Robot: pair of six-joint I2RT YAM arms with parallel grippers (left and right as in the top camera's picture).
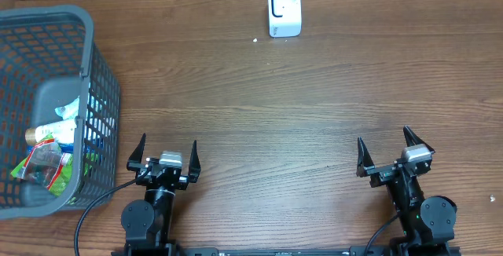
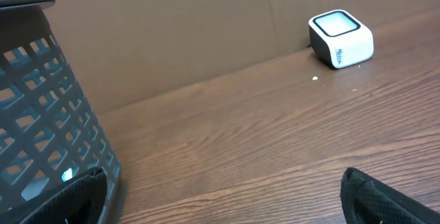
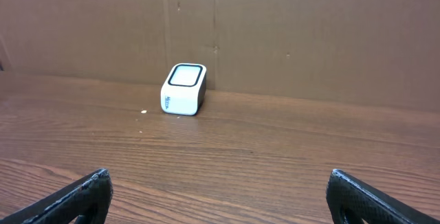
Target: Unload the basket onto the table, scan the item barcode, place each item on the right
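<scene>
Table (image 1: 275,115): items (image 1: 51,150) in basket (image 1: 102,91) beside left pincer (image 1: 164,152), far from right pincer (image 1: 387,148); both spread, empty.

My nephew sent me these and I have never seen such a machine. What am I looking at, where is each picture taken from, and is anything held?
These are two robot arms at a wooden table. One picture looks straight down from above; the other two come from a camera on each wrist, so the dark shapes in their bottom corners are that arm's own fingers. The left tool and right tool both stand open and hold nothing. A grey basket sits at the robot's left with packaged items inside, and a white barcode scanner stands at the far edge.
</scene>
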